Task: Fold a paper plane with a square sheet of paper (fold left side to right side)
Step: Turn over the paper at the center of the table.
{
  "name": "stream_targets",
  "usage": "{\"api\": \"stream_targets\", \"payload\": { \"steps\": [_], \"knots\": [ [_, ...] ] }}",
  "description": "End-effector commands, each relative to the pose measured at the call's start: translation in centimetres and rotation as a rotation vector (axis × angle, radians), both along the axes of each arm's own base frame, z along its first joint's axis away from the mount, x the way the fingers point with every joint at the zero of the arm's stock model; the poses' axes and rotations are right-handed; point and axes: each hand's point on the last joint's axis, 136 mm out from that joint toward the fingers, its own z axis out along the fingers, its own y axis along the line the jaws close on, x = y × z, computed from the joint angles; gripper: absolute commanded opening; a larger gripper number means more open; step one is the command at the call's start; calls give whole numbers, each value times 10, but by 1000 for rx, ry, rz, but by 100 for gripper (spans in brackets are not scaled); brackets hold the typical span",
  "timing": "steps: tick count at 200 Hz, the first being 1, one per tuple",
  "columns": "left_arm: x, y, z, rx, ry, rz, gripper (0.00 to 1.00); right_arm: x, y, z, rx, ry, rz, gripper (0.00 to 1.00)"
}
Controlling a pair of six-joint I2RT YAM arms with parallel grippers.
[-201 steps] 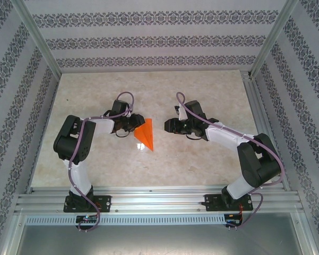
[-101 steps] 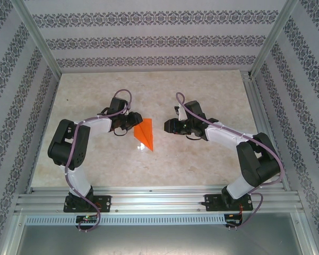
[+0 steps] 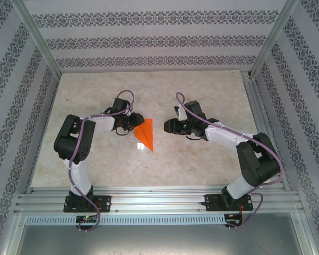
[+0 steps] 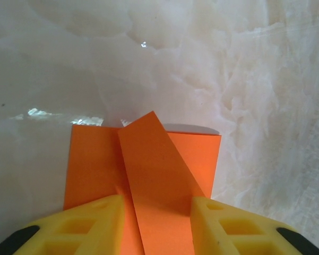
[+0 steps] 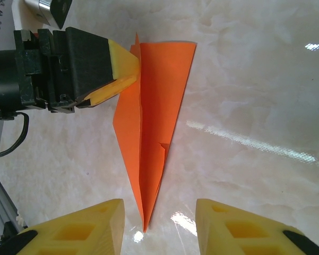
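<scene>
So the left gripper [image 4: 158, 203] hasn't really gone anywhere in the last second. The elbow swings out and comes back, and the fingers end up at the same spot on the wide end of the paper plane [image 5: 164, 90]. The jaws are partly open with a raised flap [image 4: 154, 170] running up between them, and I don't think it's pinched. The plane barely shifts, and it's lying flat just ahead of the fingers with its point trailing off toward the arm bases. My guess is that the left-over-right fold is started but not pressed down, since that flap is still sticking up. Past the plane, the right gripper [image 5: 159, 212] hangs apart from it, jaws also partly open and empty, the plane's tip showing below them. Around them it's bare marble tabletop [image 3: 201, 90], so nothing's in the way, with patterned walls [image 3: 148, 21] further out.
</scene>
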Motion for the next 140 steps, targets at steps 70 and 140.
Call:
{"api": "stream_targets", "payload": {
  "steps": [70,140],
  "knots": [
    [12,-25,11,-73,-45,-40,35,4,1,1,23,-3,-4,40],
    [15,-30,18,-89,-65,-54,26,2,1,-1,23,3,-3,40]
  ]
}}
